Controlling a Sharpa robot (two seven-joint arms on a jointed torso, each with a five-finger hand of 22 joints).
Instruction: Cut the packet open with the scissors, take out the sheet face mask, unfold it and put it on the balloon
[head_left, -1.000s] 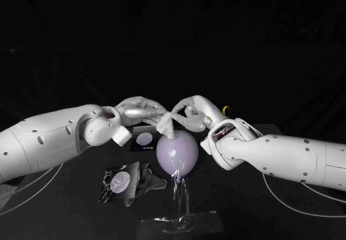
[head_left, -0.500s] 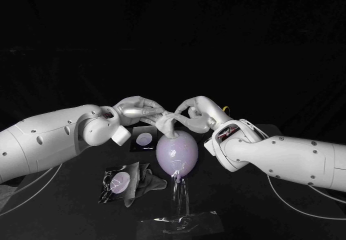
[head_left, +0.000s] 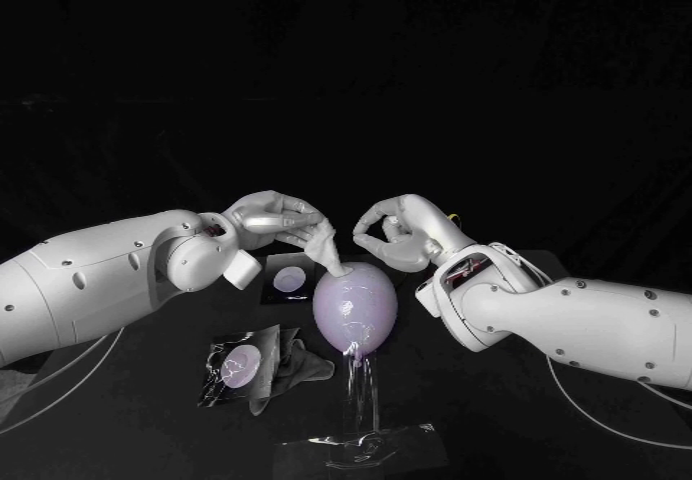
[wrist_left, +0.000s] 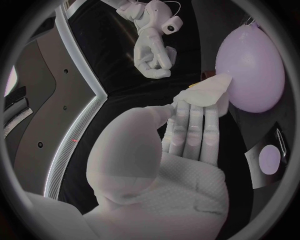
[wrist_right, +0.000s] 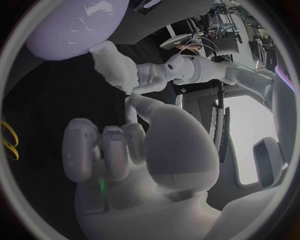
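A pale purple balloon (head_left: 353, 305) stands upright on a clear stand (head_left: 359, 440) at the table's middle. My left hand (head_left: 278, 222) pinches a folded whitish sheet mask (head_left: 326, 250) that hangs down onto the balloon's top. In the left wrist view the fingertips (wrist_left: 190, 107) pinch the mask's edge, with the balloon (wrist_left: 253, 67) just beyond. My right hand (head_left: 389, 235) hovers just right of the balloon's top, fingers curled, nothing in it, a small gap away from the mask. The right wrist view shows the balloon (wrist_right: 72, 22), the mask (wrist_right: 115, 67) and the left hand (wrist_right: 156, 75) beyond my right hand (wrist_right: 119, 147).
The cut packet (head_left: 238, 365) lies crumpled at the front left with dark wrapping beside it. A second dark packet (head_left: 289, 278) lies behind the balloon's left side. A yellow scissors handle (head_left: 451, 218) peeks out behind my right hand.
My right hand has let go of the mask and drawn back to the right. The mask now hangs from the left hand alone, drooping onto the balloon.
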